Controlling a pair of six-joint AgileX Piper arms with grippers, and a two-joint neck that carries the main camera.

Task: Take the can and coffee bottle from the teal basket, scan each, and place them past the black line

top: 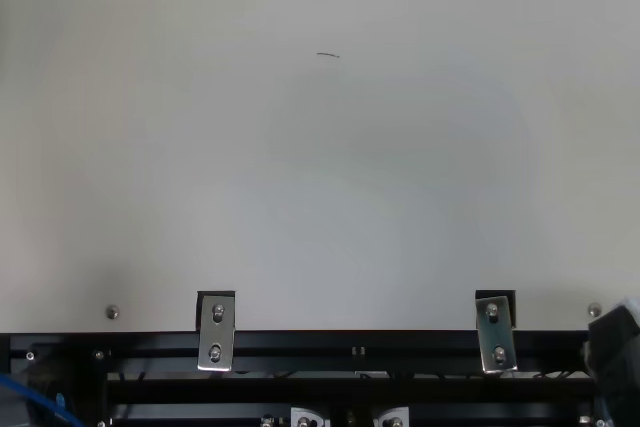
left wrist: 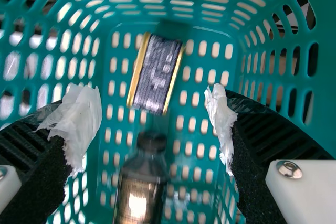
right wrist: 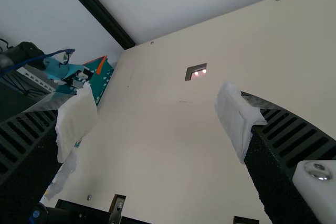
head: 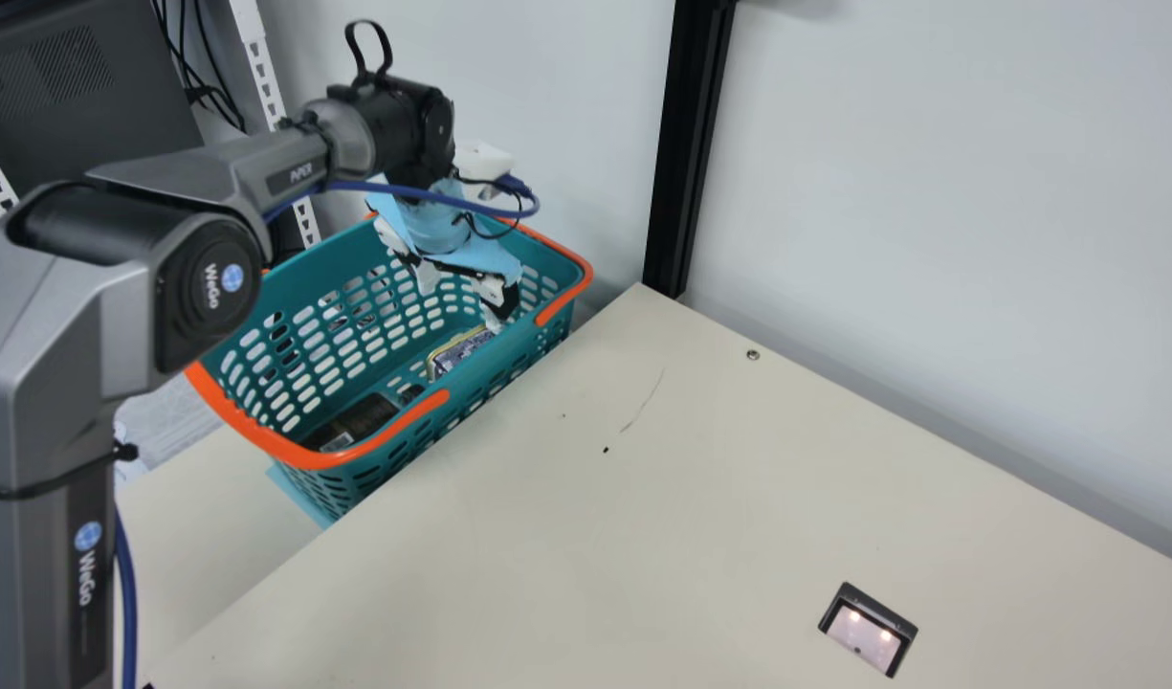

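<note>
Gaping empty, the left pincer [left wrist: 152, 121] and right pincer [right wrist: 157, 121] stand ready; can [left wrist: 156, 73] and bottle [left wrist: 140, 192] lie in the basket [head: 289, 452] along its worktop [head: 643, 536] edge. Both look stiff and slippery, the bottle probably heavier: grip each mid-body.

The can [left wrist: 156, 74] and the bottle [left wrist: 142, 192] lie near each other in the basket [head: 303, 454], just left of the bench [head: 547, 536], with the scanner [head: 863, 635] in the bench and the wall [head: 930, 191] behind.

Bright diffuse light; glare on coffee bottle [left wrist: 142, 187]; soft shadows on table [top: 400, 147]; two glowing spots in scanner [head: 865, 633].
</note>
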